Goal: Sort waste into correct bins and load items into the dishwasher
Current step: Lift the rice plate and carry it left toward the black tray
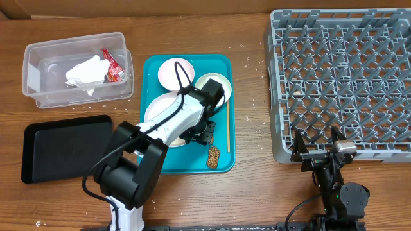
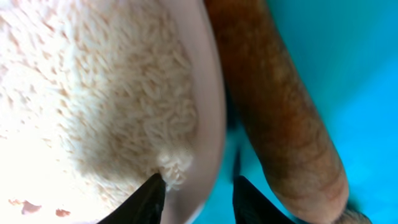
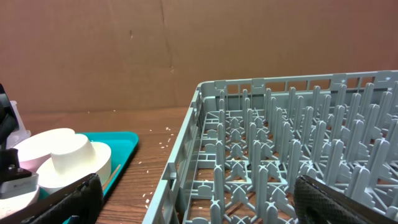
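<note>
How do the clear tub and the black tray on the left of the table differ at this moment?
The clear tub is see-through with tall walls; the black tray is opaque and shallow. The clear tub holds a crumpled napkin and a red-and-white wrapper; the black tray holds nothing visible. Both are rectangular and sit left of the teal tray.

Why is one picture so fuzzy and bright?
Left wrist view: the camera sits very close, so the rice-covered plate washes out white and the long brown scrap is soft. Overhead view: sharp, evenly lit. Right wrist view: the rack is clear, the fingers dark.
</note>
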You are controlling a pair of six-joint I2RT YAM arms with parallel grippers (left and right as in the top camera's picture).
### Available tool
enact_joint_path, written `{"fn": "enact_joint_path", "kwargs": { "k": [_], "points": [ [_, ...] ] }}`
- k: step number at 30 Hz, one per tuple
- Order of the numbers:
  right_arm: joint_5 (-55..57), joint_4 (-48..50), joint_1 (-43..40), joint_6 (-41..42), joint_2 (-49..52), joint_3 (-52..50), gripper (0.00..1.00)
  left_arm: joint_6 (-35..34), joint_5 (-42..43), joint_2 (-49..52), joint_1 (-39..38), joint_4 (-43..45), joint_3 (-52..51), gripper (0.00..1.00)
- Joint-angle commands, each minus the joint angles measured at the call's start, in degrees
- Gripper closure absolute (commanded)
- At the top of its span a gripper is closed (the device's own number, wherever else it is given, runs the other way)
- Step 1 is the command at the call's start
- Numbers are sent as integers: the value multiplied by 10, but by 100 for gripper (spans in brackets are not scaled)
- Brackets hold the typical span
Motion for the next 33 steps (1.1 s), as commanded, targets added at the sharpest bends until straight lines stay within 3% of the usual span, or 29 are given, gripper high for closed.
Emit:
{"fn": "enact_joint_path", "kwargs": {
  "k": [1, 4, 9, 20, 25, 33],
  "points": [
    [5, 3, -3, -2, 0, -6, 0, 11, -16, 0, 0, 7, -14, 66],
    [5, 3, -3, -2, 0, -6, 0, 11, -15, 0, 0, 10, -14, 73],
    [5, 3, -3, -2, 0, -6, 0, 11, -16, 0, 0, 8, -14, 95],
    [5, 3, -3, -2, 0, -6, 0, 0, -23, 0, 0, -34, -7, 96],
    [5, 3, -3, -2, 0, -6, 0, -33, -67, 0, 0, -120, 60, 96],
    [5, 3, -3, -2, 0, -6, 0, -37, -72, 0, 0, -183, 146, 96]
  ]
}}
